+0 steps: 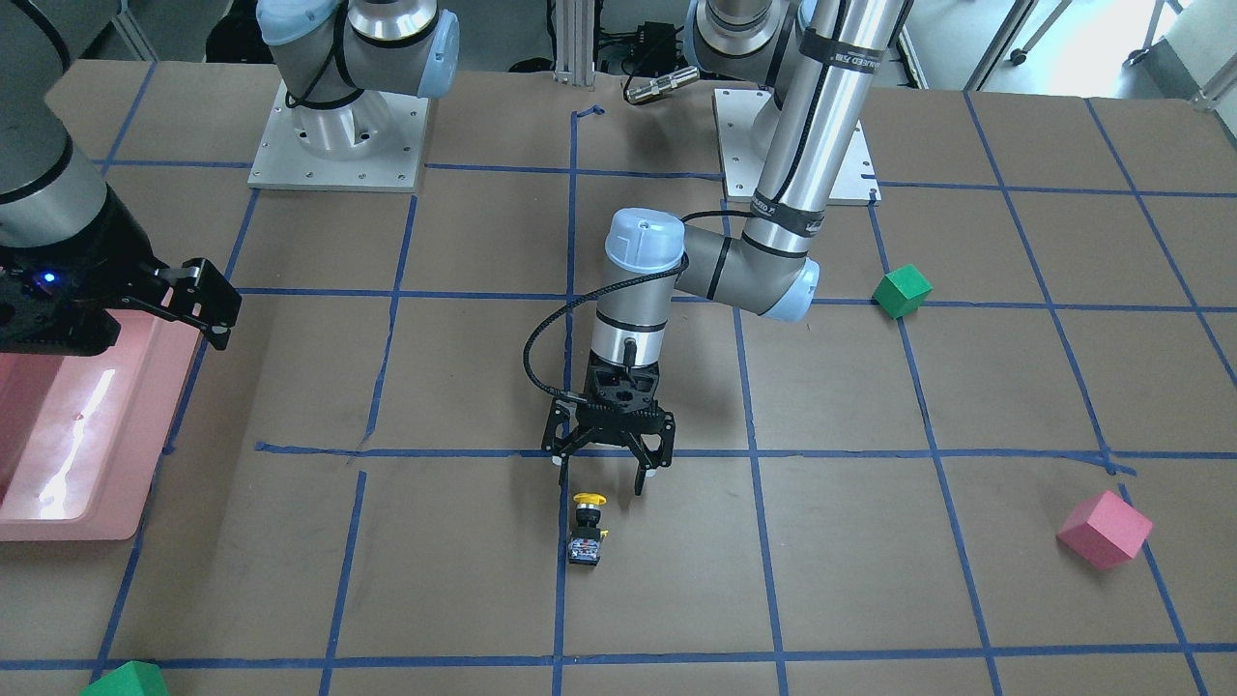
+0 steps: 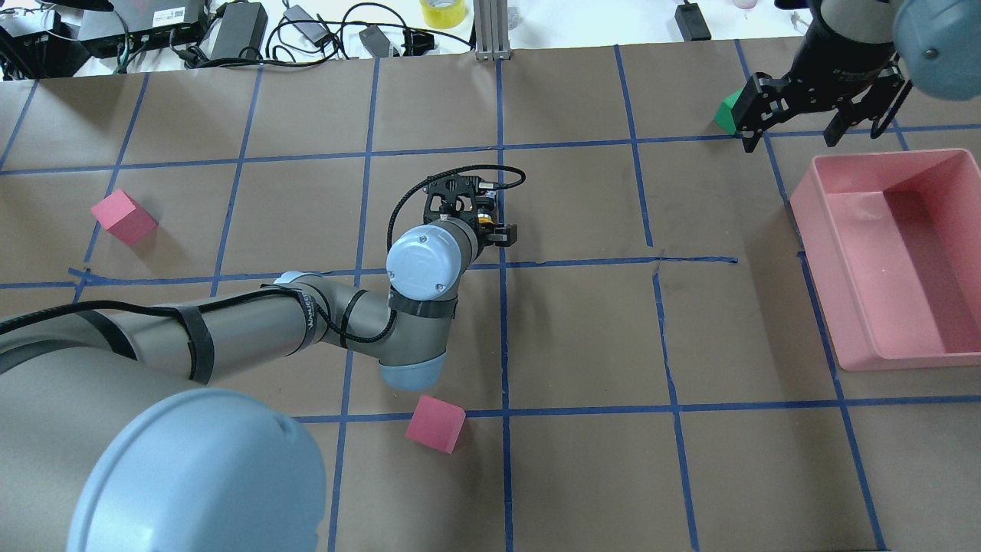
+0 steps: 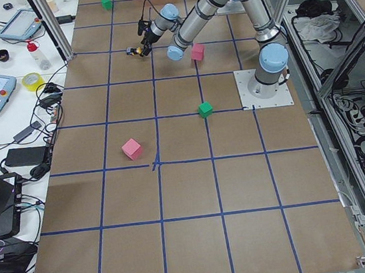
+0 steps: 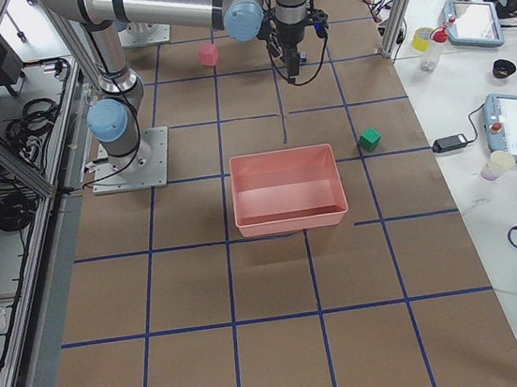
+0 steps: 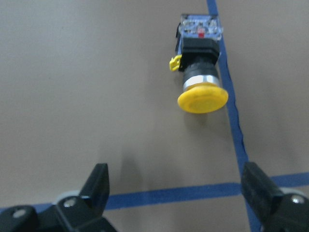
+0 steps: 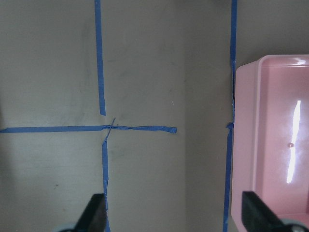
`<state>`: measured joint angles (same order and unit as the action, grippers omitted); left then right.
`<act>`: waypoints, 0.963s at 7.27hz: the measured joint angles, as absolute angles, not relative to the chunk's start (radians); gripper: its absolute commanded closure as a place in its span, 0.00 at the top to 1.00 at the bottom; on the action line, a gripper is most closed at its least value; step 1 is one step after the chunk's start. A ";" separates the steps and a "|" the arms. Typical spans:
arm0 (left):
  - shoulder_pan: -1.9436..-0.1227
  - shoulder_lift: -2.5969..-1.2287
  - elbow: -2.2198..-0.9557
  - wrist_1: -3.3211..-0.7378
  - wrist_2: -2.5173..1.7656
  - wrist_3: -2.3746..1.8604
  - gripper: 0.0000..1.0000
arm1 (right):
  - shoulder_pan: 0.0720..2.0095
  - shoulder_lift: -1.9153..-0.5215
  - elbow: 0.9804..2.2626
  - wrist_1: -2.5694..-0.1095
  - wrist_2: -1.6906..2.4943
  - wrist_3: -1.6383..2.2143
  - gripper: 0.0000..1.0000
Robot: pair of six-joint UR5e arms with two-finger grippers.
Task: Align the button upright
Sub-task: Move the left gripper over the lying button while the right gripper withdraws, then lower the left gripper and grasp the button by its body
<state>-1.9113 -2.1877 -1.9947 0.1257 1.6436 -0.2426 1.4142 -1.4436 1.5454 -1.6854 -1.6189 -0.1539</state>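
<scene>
- The button is lying on its side on the table. Its yellow cap is pointing toward 12 o'clock in the front-facing view and its grey contact block toward 6 o'clock.
- It is lying just beside a blue tape line, roughly along it.
- The left gripper is hanging low over the table at the button's 12 o'clock in that view. Its fingers are spreading wide and gripping nothing.
- In the left wrist view the button is sitting at about 1 o'clock from the gap between the fingers, clear of both, with its cap pointing down toward the fingers.
- The right gripper is hovering spread wide and carrying nothing, at about 11 o'clock of the pink bin in the overhead view.
- The pink bin is sitting at the table's 3 o'clock side in the overhead view, and only its bare pink floor and light glare are showing inside it.
- A green cube is resting just at the right gripper's 9 o'clock in the overhead view.
- A pink cube is sitting at the left arm's 6 o'clock.
</scene>
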 measured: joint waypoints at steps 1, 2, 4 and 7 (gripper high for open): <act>-1.911 -2.206 -1.984 0.137 1.644 -0.242 0.93 | 1.415 -1.445 1.545 -1.685 -1.618 -0.153 1.00; -1.911 -2.222 -1.966 0.144 1.643 -0.240 0.91 | 1.415 -1.446 1.544 -1.687 -1.618 -0.152 1.00; -1.911 -2.239 -1.941 0.148 1.643 -0.234 0.85 | 1.416 -1.452 1.543 -1.689 -1.603 -0.147 1.00; -1.911 -2.249 -1.938 0.148 1.642 -0.230 0.54 | 1.434 -1.465 1.544 -1.683 -1.598 -0.140 1.00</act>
<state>-1.9113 -2.2492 -1.9378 0.1481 1.6418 -0.2304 1.4341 -1.4651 1.5441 -1.6827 -1.5983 -0.1403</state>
